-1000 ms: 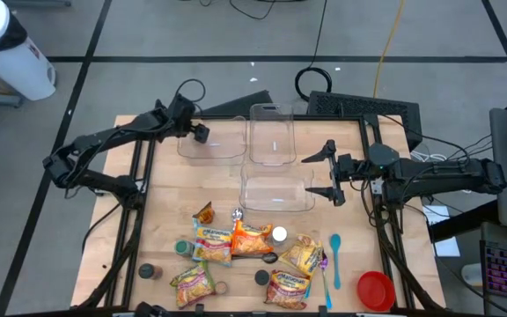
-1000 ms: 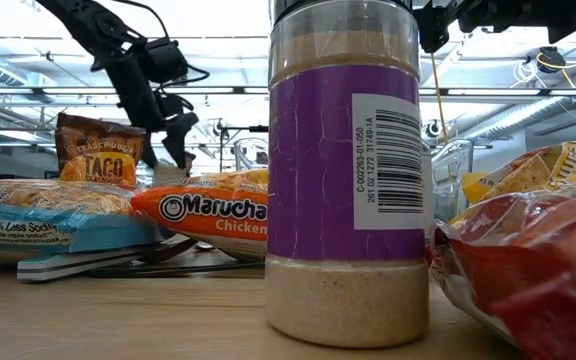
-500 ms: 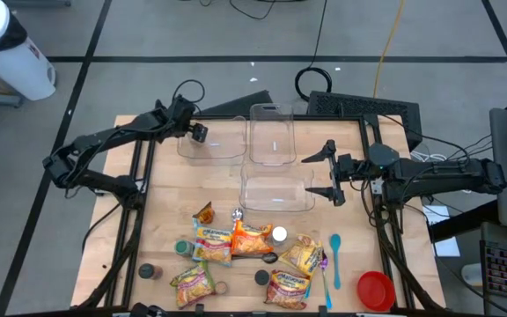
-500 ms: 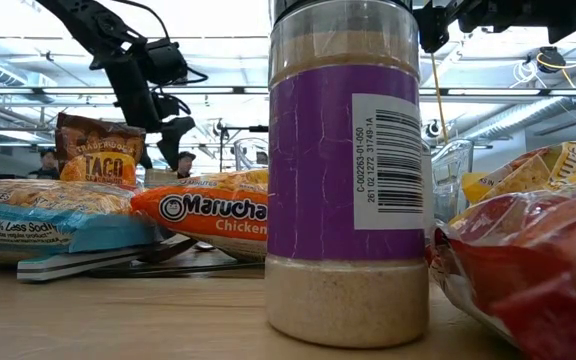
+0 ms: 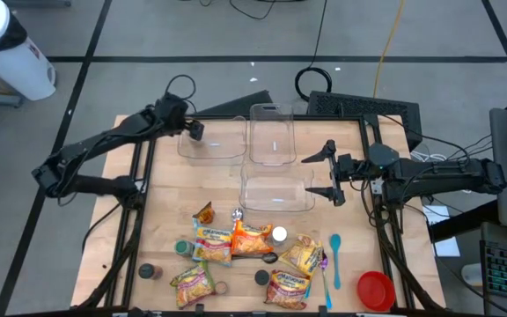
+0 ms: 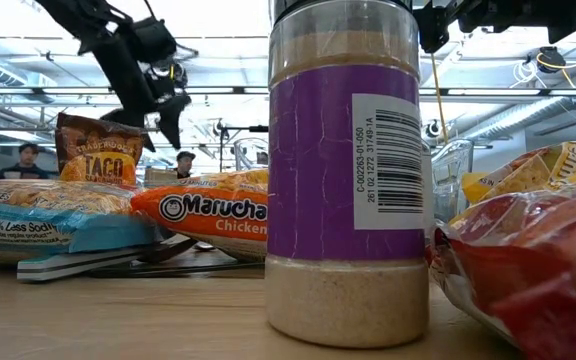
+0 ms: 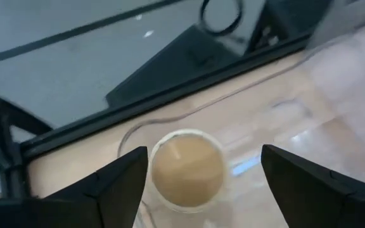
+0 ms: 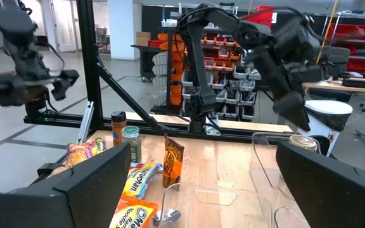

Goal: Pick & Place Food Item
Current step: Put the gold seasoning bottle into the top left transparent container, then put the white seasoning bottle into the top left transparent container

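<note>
My left gripper (image 5: 195,130) (image 6: 163,110) hangs open above the far-left clear container (image 5: 216,141). In the left wrist view a small round jar with a tan lid (image 7: 187,170) stands upright on that container's floor, below and between the open fingers (image 7: 203,153), apart from them. It also shows in the right wrist view (image 8: 303,143). My right gripper (image 5: 328,174) (image 8: 201,161) is open and empty at the table's right side, beside the nearer clear container (image 5: 275,189).
A third clear container (image 5: 271,134) stands at the far middle. Ramen packets (image 5: 252,239), a taco seasoning packet (image 6: 98,150) and spice jars (image 6: 348,170) lie near the front edge, with a blue spoon (image 5: 334,255) and a red bowl (image 5: 376,289). People (image 6: 28,155) stand in the room behind.
My left gripper has gone up and a little toward the table's far-left corner, away from the jar, which stays standing in the container. My right arm has kept still.
</note>
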### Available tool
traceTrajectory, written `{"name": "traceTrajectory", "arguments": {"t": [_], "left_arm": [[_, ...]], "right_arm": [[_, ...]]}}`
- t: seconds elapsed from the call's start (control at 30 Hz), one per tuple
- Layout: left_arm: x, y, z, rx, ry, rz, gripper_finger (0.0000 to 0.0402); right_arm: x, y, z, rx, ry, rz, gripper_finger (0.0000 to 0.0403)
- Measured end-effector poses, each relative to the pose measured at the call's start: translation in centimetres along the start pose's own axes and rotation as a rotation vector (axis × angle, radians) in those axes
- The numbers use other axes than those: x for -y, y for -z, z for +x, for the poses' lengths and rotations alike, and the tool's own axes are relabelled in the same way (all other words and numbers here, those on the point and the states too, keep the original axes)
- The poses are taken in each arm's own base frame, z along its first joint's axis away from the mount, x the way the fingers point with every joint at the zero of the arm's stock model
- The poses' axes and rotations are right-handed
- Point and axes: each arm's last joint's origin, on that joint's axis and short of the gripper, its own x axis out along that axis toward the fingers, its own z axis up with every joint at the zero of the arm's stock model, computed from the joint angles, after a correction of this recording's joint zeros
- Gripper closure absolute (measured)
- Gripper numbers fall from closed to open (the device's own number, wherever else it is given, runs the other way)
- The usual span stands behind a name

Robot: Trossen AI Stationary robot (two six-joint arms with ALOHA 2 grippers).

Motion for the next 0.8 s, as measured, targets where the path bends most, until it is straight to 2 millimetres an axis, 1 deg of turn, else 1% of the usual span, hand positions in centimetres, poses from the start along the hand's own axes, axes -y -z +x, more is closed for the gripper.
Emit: {"name": "traceTrajectory", "arguments": {"t": [0.1,0.23,0.37,0.47,0.6,0.7,0.8], "left_arm": [[0.7,-0.3,-2.0,0.076,0.11,0.024,0.0096],[2.3,-0.4,-5.7,0.232,0.251,0.076,0.0098],[4.6,0.3,-9.3,0.384,0.429,0.148,0.0094],[6.4,1.6,-11.1,0.483,0.521,0.208,0.0094],[7.7,3.7,-12.8,0.595,0.593,0.253,0.0094],[8.5,5.2,-12.9,0.612,0.621,0.268,0.0094],[9.0,6.3,-12.9,0.615,0.645,0.28,0.0094]], "right_arm": [[0.0,0.1,0.0,-0.01,-0.001,0.003,0.0014],[0.0,0.4,0.0,-0.026,-0.002,0.067,0.0014],[-0.1,1.4,-0.1,-0.055,-0.001,0.134,0.0014],[-0.2,2.6,-0.2,-0.089,0.001,0.155,0.0014],[-0.5,3.5,-0.2,-0.114,-0.009,0.209,0.0014],[-1.4,3.6,0.1,-0.119,-0.061,0.224,0.0014],[-3.0,3.8,1.2,-0.104,-0.152,0.185,0.0014]]}}
